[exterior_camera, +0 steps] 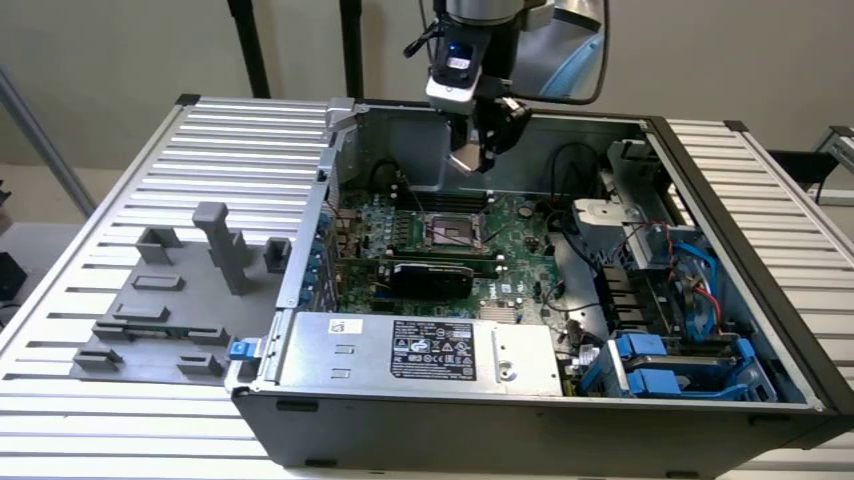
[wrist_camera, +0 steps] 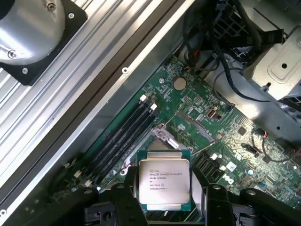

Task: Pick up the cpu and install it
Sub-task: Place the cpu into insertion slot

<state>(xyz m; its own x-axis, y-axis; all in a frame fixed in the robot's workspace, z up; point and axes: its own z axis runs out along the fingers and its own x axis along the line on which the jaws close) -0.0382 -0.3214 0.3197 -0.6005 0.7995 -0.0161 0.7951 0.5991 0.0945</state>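
Observation:
The cpu (wrist_camera: pixel 163 182), a flat silvery chip with printed text and a green rim, is held between my black fingers (wrist_camera: pixel 127 197) in the wrist view. My gripper (wrist_camera: pixel 164 195) is shut on it by its two side edges. Behind the chip lies the green motherboard with the silver-framed socket (wrist_camera: pixel 165 136) and black memory slots (wrist_camera: pixel 123 136). In the exterior view my gripper (exterior_camera: pixel 478 150) hangs inside the open computer case, above the socket (exterior_camera: pixel 454 233) in the middle of the board. The chip itself shows there as a small silvery plate.
The case walls (exterior_camera: pixel 350 130) ring the motherboard. A silver power supply (exterior_camera: pixel 414 350) sits along the case's near edge and blue drive bays (exterior_camera: pixel 681 365) at the exterior view's right. Grey fixture blocks (exterior_camera: pixel 200 270) stand on the ribbed table at the exterior view's left.

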